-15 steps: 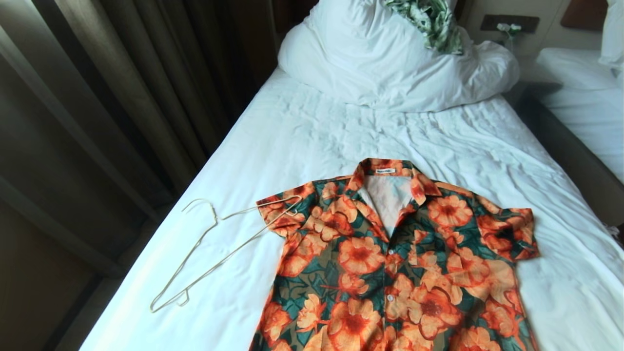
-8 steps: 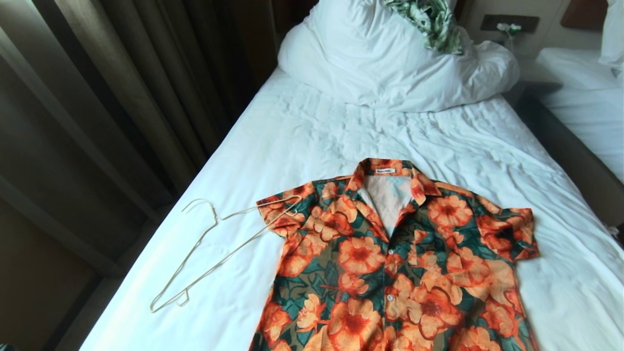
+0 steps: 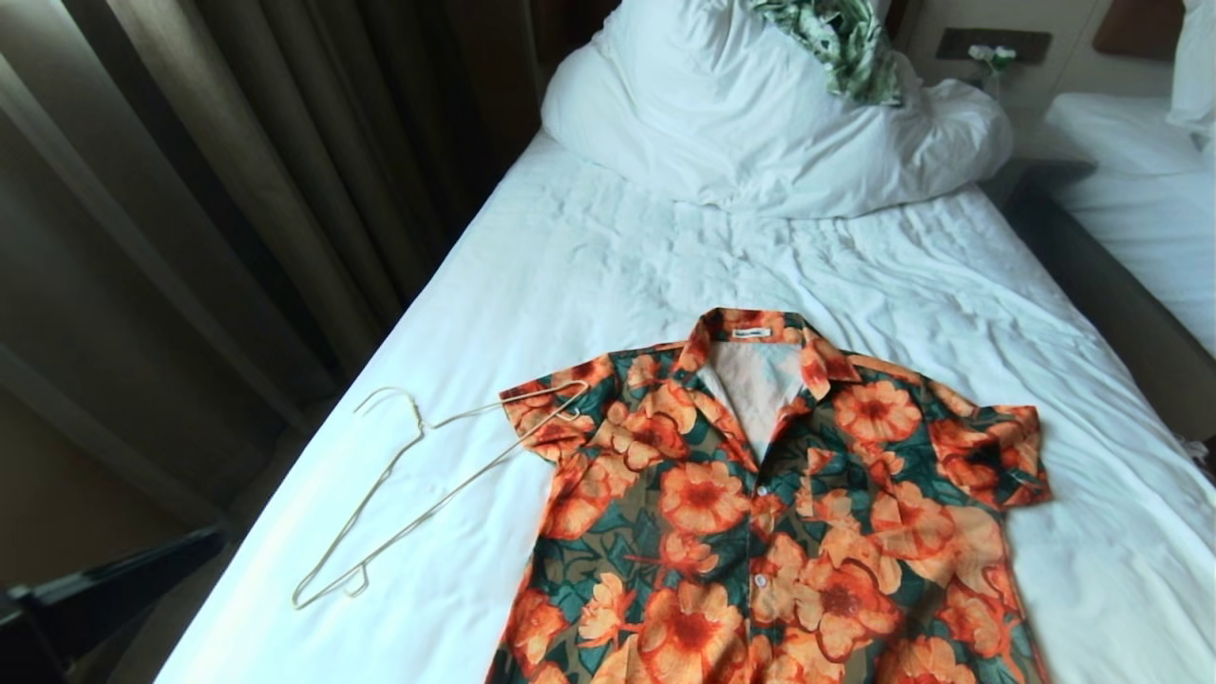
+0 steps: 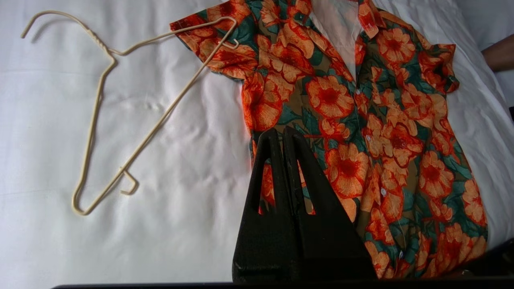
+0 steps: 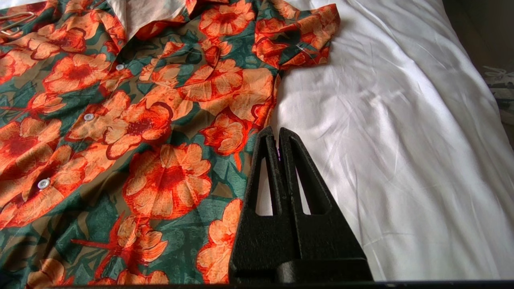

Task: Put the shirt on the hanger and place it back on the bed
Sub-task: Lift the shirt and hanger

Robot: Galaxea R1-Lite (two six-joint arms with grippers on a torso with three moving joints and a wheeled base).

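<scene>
On the bed [image 3: 589, 256] lie one shirt [image 3: 769, 503] and one hanger [image 3: 427, 484] — both grippers, left [image 4: 282, 132] and right [image 5: 277, 134], clenched empty

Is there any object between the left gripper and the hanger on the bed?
Nothing visible does. The left gripper, shut, hangs by the bed's left edge; the hanger lies beside it on bare sheet of the bed, one end on a sleeve.

Dark curtains [image 3: 237, 171] hanging far off to the left, leafy green-and-white cloth [image 3: 841, 43] crumpled on top of the pillow well beyond any fingers, second white bed [image 3: 1140, 190] far right, wall switch plate [image 3: 993, 43] between the two
</scene>
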